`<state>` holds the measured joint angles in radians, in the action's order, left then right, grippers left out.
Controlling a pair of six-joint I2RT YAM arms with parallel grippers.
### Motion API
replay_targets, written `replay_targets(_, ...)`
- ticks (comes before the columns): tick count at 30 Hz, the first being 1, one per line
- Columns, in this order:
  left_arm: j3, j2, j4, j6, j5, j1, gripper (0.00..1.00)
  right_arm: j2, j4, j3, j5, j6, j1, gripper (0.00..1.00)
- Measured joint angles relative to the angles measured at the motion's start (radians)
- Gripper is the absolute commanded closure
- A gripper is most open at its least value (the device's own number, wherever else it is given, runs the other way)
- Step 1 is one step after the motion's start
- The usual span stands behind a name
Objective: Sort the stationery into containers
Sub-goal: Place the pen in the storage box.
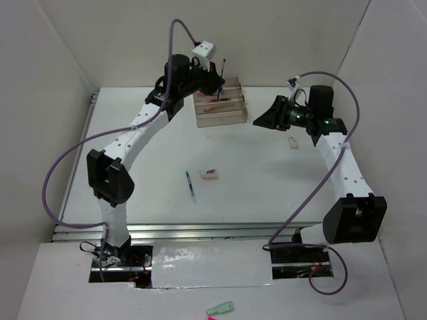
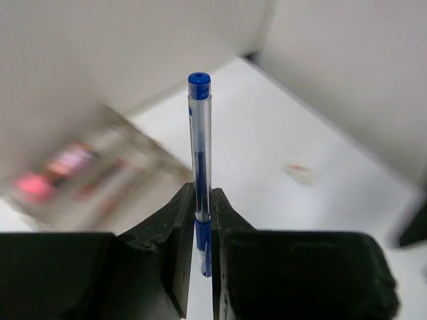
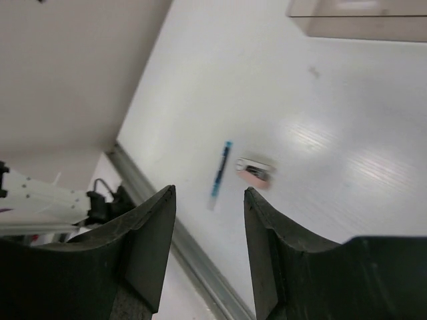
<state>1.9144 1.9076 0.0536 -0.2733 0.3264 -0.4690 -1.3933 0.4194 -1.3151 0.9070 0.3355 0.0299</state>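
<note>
**Over the organiser's far side, a blue pen pinched upright**

Between the fingers of the left gripper [image 2: 203,195] [image 1: 215,81] stands a blue pen [image 2: 200,143] [image 1: 223,72]. The jaws are pressed on its lower barrel, and its capped end points up and away from the wrist camera. Seen from above, this gripper hangs over the far left part of the clear organiser [image 1: 219,121]. The pen's tip rises above the gripper body, clear of the compartments. Inside the organiser's stepped compartments lie red items [image 1: 212,108]; they look like pens, though they are too small to tell for sure. The left wrist camera shows the same organiser [image 2: 100,167] only as a blur with pink patches, below and left of the held pen.

To the right of the organiser, the right gripper [image 1: 267,121] [image 3: 208,195] hovers above the table [image 1: 153,147]. Its jaws are partly open and hold nothing. Its camera looks down between the fingers at a second blue pen [image 3: 219,172] [image 1: 191,186] lying flat on the table, nearer than the organiser. A pink-and-white eraser [image 3: 254,171] [image 1: 209,175] lies just beside that pen, on its right and not touching it. A corner of the organiser [image 3: 360,17] shows at the top of this view.

Another small pale eraser [image 1: 293,141] [image 2: 300,173] rests on the table near the right arm, just on the near side of the right gripper. At the near edge of the overhead view, on the ledge in front of the arm bases, lies a pale green marker [image 1: 220,308].
</note>
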Motion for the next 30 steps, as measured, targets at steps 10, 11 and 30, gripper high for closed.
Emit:
replay_targets(10,0.138,0.322,-0.069,0.752,-0.403,-0.031,1.0,0.103,0.13,0.107,-0.066,-0.198,-0.134,0.48)
replay_targets(11,0.159,0.373,-0.08,0.792,-0.413,-0.028,1.0,0.107,0.138,0.117,-0.067,-0.209,-0.136,0.49)
replay_targets(30,0.36,0.666,-0.263,1.057,-0.369,0.016,0.92,0.031,0.18,0.195,-0.08,-0.283,-0.144,0.52)
